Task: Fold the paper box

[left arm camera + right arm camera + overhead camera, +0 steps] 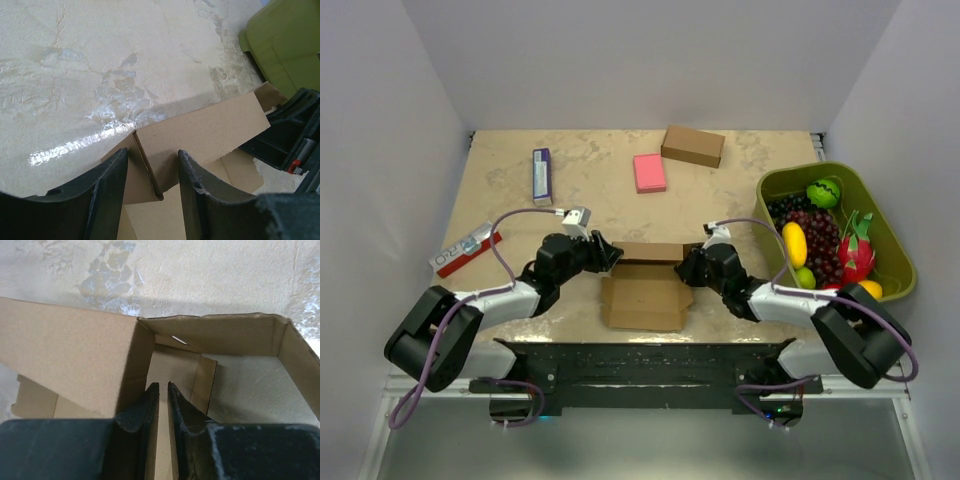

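The left fingers [107,200] stand spread astride a raised wall of the paper box [645,290], half-folded near the front of the bench [600,170] between both arms. The right fingers [187,420] are nearly pressed together at its right end; whether they pinch card is unclear.

The paper box [645,295] is coloured plain brown, unmarked. The left tool [612,252] and right tool [686,266] are finished in black. Beyond them, the surface [610,175] is mottled beige and a block [649,172] is coloured pink. Right of the right tool, a bin [882,215] is coloured olive green.
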Controlling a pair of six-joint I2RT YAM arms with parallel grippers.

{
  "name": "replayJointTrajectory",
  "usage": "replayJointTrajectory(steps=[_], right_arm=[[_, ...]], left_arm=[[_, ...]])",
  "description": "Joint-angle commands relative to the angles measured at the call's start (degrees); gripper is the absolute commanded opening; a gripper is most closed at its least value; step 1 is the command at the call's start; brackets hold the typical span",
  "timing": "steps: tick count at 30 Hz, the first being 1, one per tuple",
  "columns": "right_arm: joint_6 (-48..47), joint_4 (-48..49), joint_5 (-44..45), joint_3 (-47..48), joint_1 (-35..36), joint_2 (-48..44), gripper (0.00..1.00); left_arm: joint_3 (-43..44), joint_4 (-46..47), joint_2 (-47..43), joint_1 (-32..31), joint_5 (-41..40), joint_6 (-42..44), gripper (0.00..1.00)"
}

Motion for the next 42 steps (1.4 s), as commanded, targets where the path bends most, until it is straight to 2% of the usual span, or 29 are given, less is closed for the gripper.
replayJointTrajectory(steps=[1,5,7,10,15,21,26,34,42], right_arm=[[-0.5,-5.6,4.5,-0.9,0.3,-9.3,0.24],[-0.3,-14.0,9.5,-1.3,0.2,-16.9,0.4],[-0.7,-18.4,11.9,0.0,0.1,-18.2,0.43],[-0.6,-22.0,14.6,2.2,0.1,-16.5,0.37],[0.8,-21.8,14.0,4.0,0.0,-8.9,0.15],[0.0,-16.3,11.7,4.4,0.0,-4.2,0.11],[-2.1,-8.5,6.0,3.9,0.1,-3.3,0.08],[-2.8,-4.7,4.2,3.6,0.1,-3.2,0.06],[-2.0,-1.6,-0.2,4.6,0.1,3.0,0.04]], left_arm=[[1.2,-0.7,0.8,0.1,-0.5,1.6,0.49],[1.4,-0.9,0.7,0.1,-0.3,1.9,0.49],[1.4,-1.1,0.7,0.1,-0.3,1.9,0.48],[1.3,-1.2,0.5,0.0,-0.3,2.0,0.48],[1.6,-1.2,0.4,0.1,-0.2,2.0,0.49],[1.6,-1.6,0.3,0.0,-0.1,2.1,0.48],[1.3,-1.4,0.2,0.1,-0.2,1.9,0.48],[1.4,-1.4,0.2,0.1,-0.2,1.9,0.48],[1.2,-1.1,0.7,0.0,-0.2,1.9,0.48]])
